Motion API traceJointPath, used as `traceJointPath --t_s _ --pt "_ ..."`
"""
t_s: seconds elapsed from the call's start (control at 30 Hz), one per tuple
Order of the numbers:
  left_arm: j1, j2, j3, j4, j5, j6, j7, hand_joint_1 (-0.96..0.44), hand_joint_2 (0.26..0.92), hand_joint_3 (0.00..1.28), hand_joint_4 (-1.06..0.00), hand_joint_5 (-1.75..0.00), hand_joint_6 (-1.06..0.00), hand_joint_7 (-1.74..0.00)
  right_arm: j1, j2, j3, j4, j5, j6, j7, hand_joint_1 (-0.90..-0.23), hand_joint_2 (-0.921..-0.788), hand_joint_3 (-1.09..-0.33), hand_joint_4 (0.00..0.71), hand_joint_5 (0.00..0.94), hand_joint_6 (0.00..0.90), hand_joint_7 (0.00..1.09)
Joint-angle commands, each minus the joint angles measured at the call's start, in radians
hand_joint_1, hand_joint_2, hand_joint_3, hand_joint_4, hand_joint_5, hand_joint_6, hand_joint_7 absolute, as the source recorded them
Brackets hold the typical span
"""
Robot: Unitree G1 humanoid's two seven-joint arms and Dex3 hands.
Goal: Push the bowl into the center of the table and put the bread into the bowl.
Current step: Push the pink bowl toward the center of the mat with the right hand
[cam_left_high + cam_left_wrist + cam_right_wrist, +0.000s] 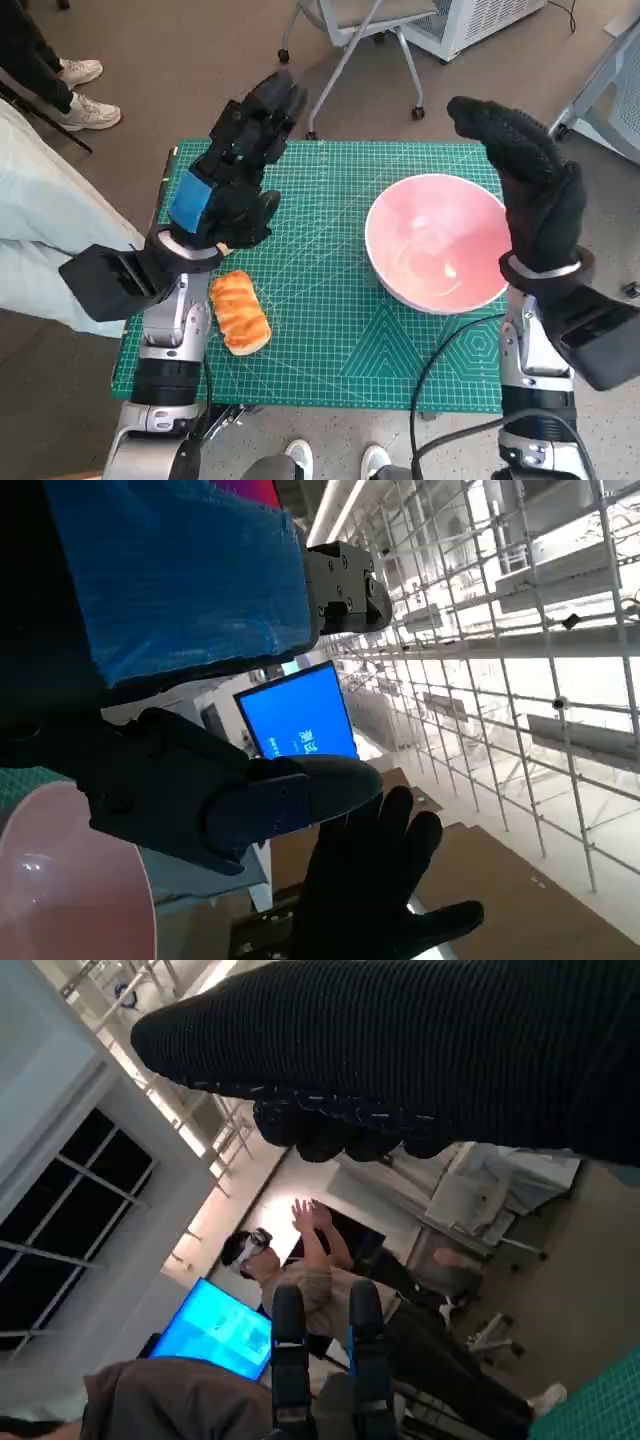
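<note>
Pink bowl [438,243] beside bread [239,311] — left hand [228,182], right hand [530,190] raised, spread, empty.

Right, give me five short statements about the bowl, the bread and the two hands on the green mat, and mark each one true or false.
1. The glossy pink bowl sits on the right part of the green cutting mat. True.
2. The golden-brown bread roll lies inside the bowl. False: it lies on the mat near the left edge, beside the left forearm.
3. The blue-taped black left hand grips the bread. False: it is raised above the mat and holds nothing.
4. The black-gloved right hand stands at the bowl's right side, holding nothing. True.
5. The bowl is full of food. False: its inside shows only pink glaze.
</note>
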Motion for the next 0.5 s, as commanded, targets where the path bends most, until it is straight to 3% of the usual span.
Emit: traceJointPath --t_s 0.03,0.17,0.4,0.5 --pt "-0.002 -0.006 -0.006 -0.017 0.006 -0.005 0.005 -0.65 0.921 0.61 -0.05 0.00 0.00 -0.38 0.020 0.005 0.005 -0.003 -0.006 0.017 0.000 -0.651 -0.921 -0.745 0.171 0.001 0.001 0.56" --pt "0.004 -0.011 -0.007 -0.022 0.004 -0.005 0.008 -0.63 0.921 0.61 -0.05 0.00 0.00 -0.38 0.032 -0.017 -0.010 -0.006 0.017 0.024 0.020 -0.661 -0.921 -0.738 0.174 0.002 0.001 0.56" --pt "0.005 -0.011 -0.007 -0.023 0.005 -0.005 0.009 -0.63 0.921 0.61 -0.05 0.00 0.00 -0.38 0.033 -0.017 -0.014 -0.008 0.019 0.027 0.024 -0.665 -0.921 -0.736 0.176 0.003 0.001 0.57" --pt "0.012 -0.005 0.000 -0.017 0.011 -0.016 0.015 -0.62 0.921 0.61 -0.06 0.00 0.00 -0.38 0.010 -0.100 -0.160 0.196 0.077 -0.075 0.020 -0.653 -0.921 -0.718 0.188 0.003 0.059 0.48"
